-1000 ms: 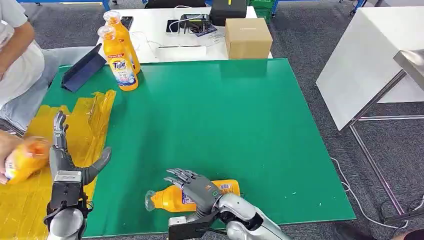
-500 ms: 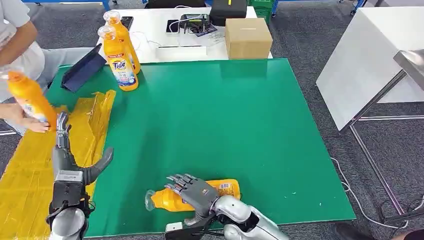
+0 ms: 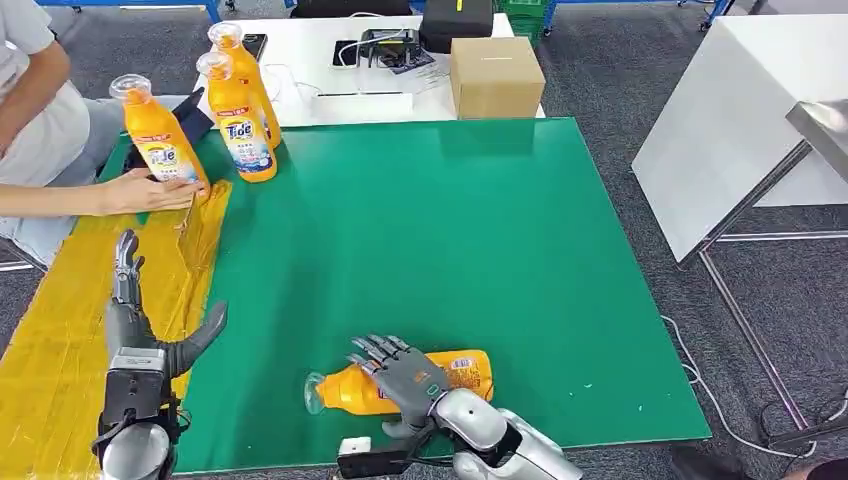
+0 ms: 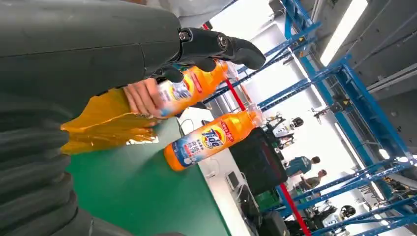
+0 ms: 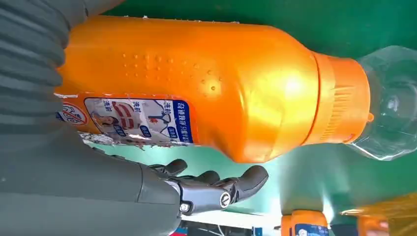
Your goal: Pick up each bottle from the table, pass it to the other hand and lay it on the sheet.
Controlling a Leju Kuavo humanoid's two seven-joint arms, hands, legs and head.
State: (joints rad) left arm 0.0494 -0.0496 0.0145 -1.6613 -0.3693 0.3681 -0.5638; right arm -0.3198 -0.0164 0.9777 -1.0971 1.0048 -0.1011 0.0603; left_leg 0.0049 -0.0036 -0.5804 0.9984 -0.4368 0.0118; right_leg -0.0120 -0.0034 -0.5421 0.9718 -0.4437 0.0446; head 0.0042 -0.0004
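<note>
Lying on its side near the front edge of the green counter (image 3: 420, 230), the round orange plastic bottle with a clear cap (image 3: 400, 385) looked like it could roll away. The right robot hand (image 3: 405, 375) was over its middle with fingers spread and not wrapped around it, so it held nothing yet. If the fingers pushed down on the top and did not curl under the sides, I think the bottle could slip out and roll toward the edge. The plastic looked smooth and shiny in the right wrist view, so it could be slippery. The bottle (image 5: 211, 88) was fat in the body and got thin at the neck, with a blue and white sticker on one side. Its clear cap pointed toward the yellow plastic sheet (image 3: 60, 330) that lay over the left side of the counter. The left robot hand (image 3: 135, 320) was open and held nothing, waiting over the sheet with its fingers up. The pass between the two hands could also go wrong if one let go too soon. A person's hand (image 3: 145, 192) was setting another orange bottle (image 3: 160, 135) upright at the far end of the sheet, close to the left robot hand, so a bump could happen there. Two more standing orange bottles (image 3: 240, 110) were just beside it.
</note>
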